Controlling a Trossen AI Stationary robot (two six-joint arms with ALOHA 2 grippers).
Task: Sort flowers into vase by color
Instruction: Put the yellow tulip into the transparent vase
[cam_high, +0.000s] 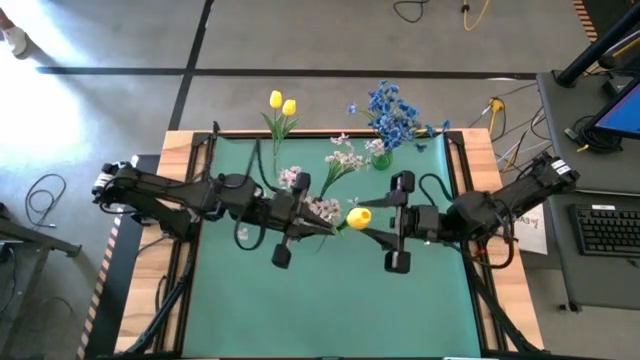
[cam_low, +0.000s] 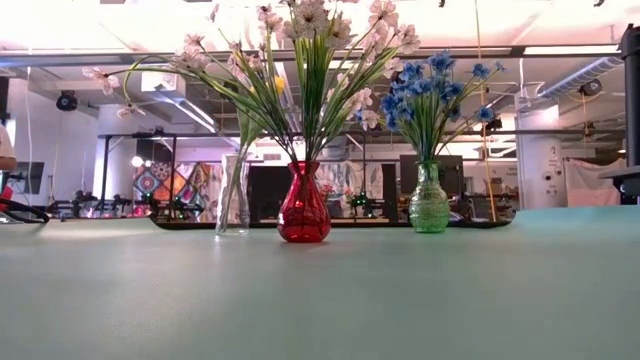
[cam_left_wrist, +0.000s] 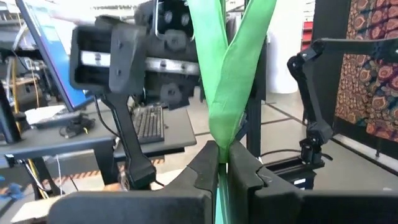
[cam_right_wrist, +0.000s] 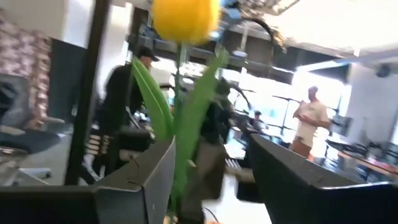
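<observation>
A yellow tulip (cam_high: 358, 216) hangs in the air over the middle of the green mat, between my two grippers. My left gripper (cam_high: 326, 229) reaches in from the table's left and is shut on the tulip's green stem and leaves (cam_left_wrist: 231, 93). My right gripper (cam_high: 369, 226) reaches in from the right. It is open, with one finger on either side of the stem just below the yellow head (cam_right_wrist: 185, 18). At the far edge stand a clear vase (cam_low: 232, 195) with yellow tulips (cam_high: 282, 104), a red vase (cam_low: 303, 207) with pinkish-white blossoms (cam_high: 345, 156), and a green vase (cam_low: 429, 200) with blue flowers (cam_high: 392, 112). My left gripper pinches the lower part of the tulip's stem and leaves (cam_left_wrist: 220, 157) between its two fingers, coming in level from the table's left. The stem runs on ahead of the fingertips toward the right, with the head at its far end. The tulip is lifted clear of the mat. My right gripper stands open around the stem; one finger (cam_right_wrist: 146, 180) lies close against a leaf (cam_right_wrist: 181, 163), and I cannot tell whether it touches.
The near half of the green mat (cam_high: 330, 310) lies in front of the arms. The three vases stand in a row along the mat's far edge, in front of a dark bar (cam_low: 180, 224). People stand in the room beyond the table, seen in the right wrist view.
</observation>
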